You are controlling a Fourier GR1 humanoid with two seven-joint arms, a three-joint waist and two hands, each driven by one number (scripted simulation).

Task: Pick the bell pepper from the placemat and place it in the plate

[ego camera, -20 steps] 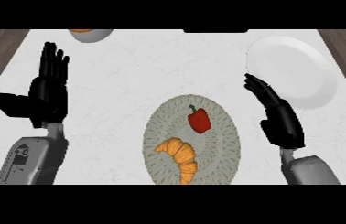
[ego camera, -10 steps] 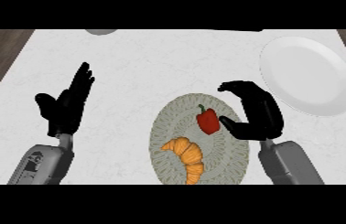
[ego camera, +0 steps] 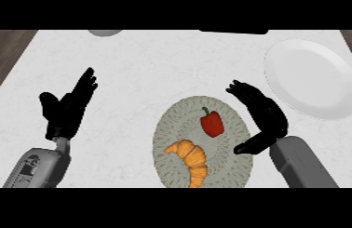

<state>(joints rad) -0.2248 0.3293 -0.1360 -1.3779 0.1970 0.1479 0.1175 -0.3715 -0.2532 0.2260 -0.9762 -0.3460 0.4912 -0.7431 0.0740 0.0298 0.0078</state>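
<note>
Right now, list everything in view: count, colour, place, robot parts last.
bell pepper: one, red, on the placemat, upper right part.
croissant: one, orange, on the placemat, lower part.
placemat: one, grey-green, round, counter centre.
plate: one, white, right of the placemat.
bowl: one, pale, top edge, cut off.
dark object: one, top edge, unclear.
left robot hand: black, open, left side.
right robot hand: black, open, beside the pepper.

Kitchen: pale marble counter [ego camera: 172,69], white plate [ego camera: 309,78], croissant [ego camera: 190,158] and bell pepper [ego camera: 212,123] on placemat [ego camera: 168,134].
</note>
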